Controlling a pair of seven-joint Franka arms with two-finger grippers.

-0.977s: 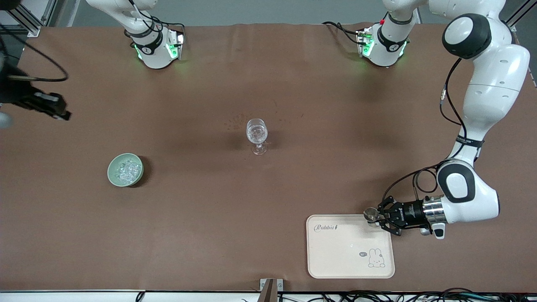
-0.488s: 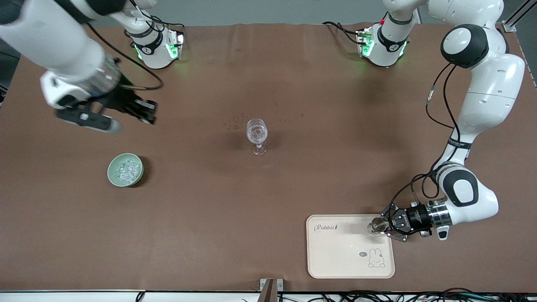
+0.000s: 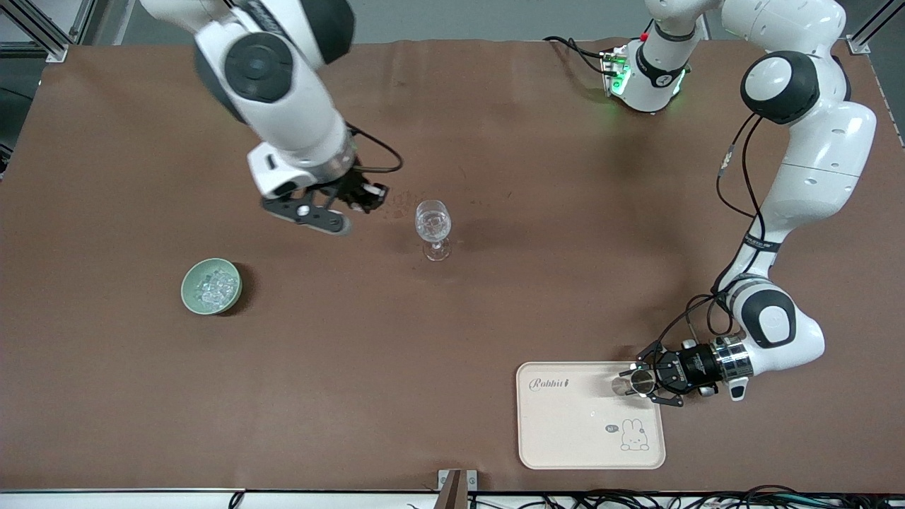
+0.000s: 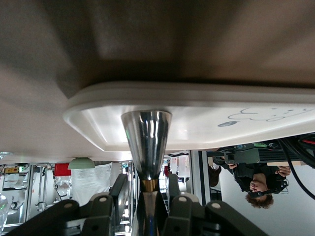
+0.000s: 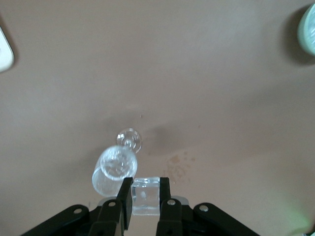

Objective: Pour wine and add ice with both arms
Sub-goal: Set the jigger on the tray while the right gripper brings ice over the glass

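1. The right gripper (image 3: 357, 200) hangs over the table just beside the wine glass (image 3: 433, 226), on the side toward the right arm's end of the table. In the right wrist view its fingers (image 5: 125, 199) are clamped on a clear ice cube (image 5: 145, 195).
2. The move turns on this: seen from the front camera, the glass's open mouth lies at about four o'clock from the cube, close but not yet under it. By my reading the cube must travel that way before release.
3. The glass stands upright on its foot, its long axis vertical, with clear contents showing in the bowl of it.
4. The rest of the ice (image 3: 213, 286) sits heaped in the pale green bowl (image 3: 193, 299), at about seven o'clock from the right gripper, well apart.
5. The left gripper (image 3: 645, 382) is over the rim of the cream rabbit tray (image 3: 558, 438), at about four o'clock from the glass, opening around the stem of a shiny metal cup (image 4: 146, 140). The right arm is plainly the nearer to the glass.
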